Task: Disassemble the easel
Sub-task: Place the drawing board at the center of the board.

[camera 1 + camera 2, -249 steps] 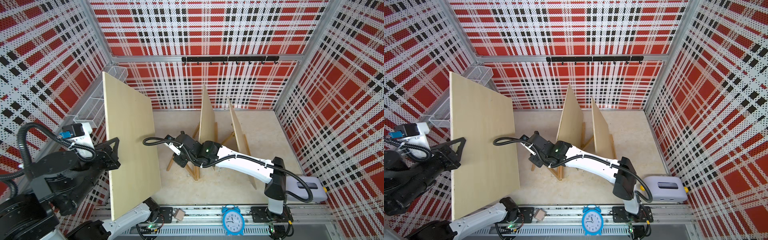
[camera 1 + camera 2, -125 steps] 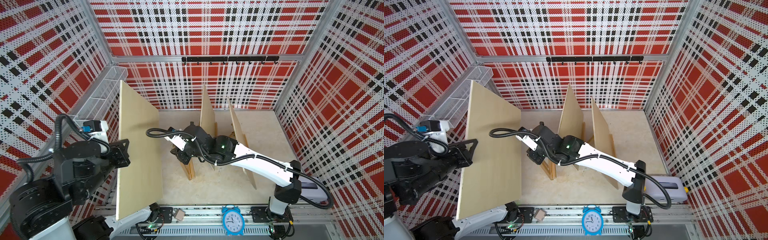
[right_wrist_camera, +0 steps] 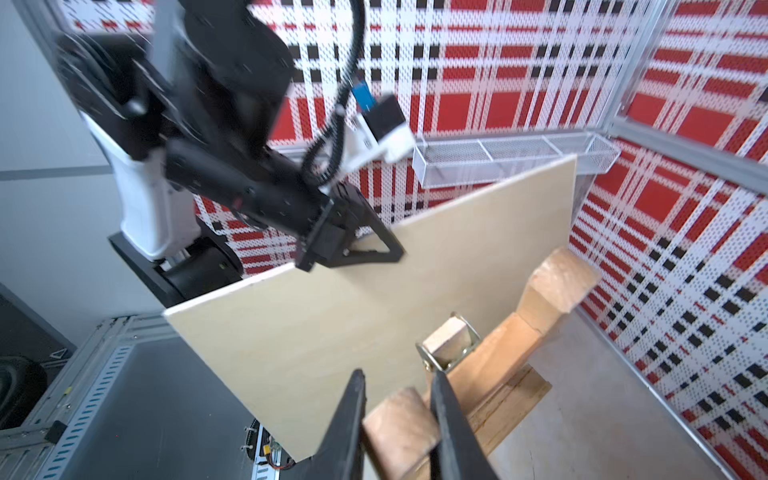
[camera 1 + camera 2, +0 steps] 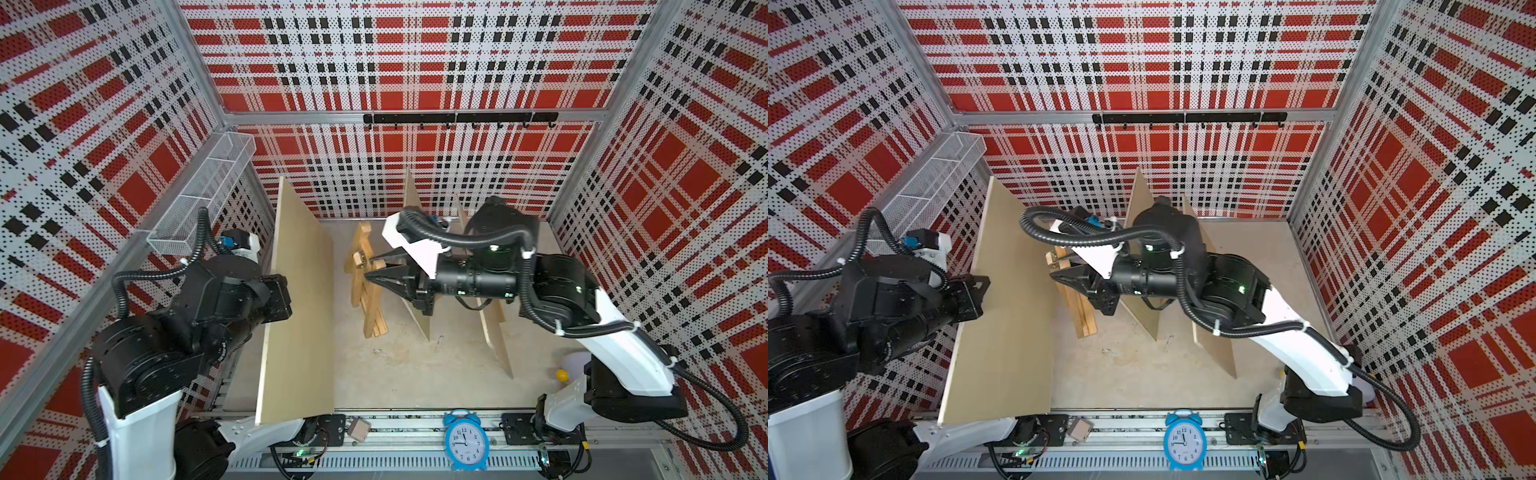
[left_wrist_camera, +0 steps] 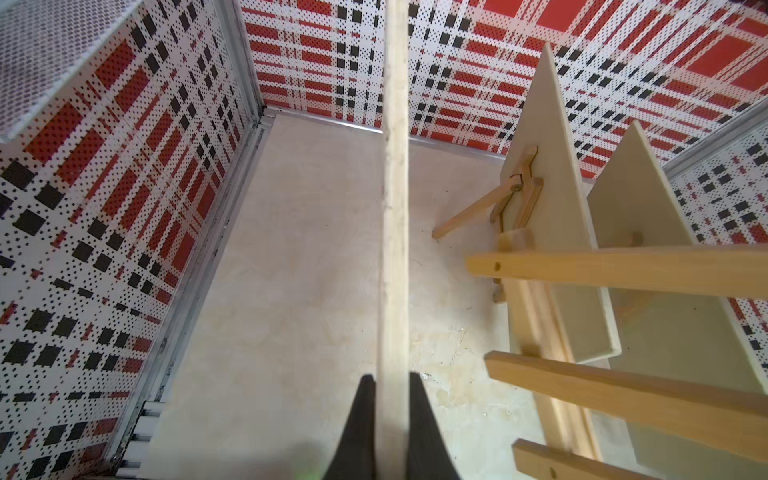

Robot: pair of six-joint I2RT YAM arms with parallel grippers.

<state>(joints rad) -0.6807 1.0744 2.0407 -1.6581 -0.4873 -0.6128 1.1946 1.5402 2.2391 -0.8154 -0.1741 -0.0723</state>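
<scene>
Wooden easel (image 4: 371, 311) higher in right hand (image 3: 398, 399) than before

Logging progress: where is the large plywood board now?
In both top views the large plywood board is upright at the left side, clamped in the left gripper, apart from the easel frame in the right gripper.

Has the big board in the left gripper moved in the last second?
Yes. The big board, clamped in the left gripper, has swung rightward in both top views, away from the wire basket.
</scene>
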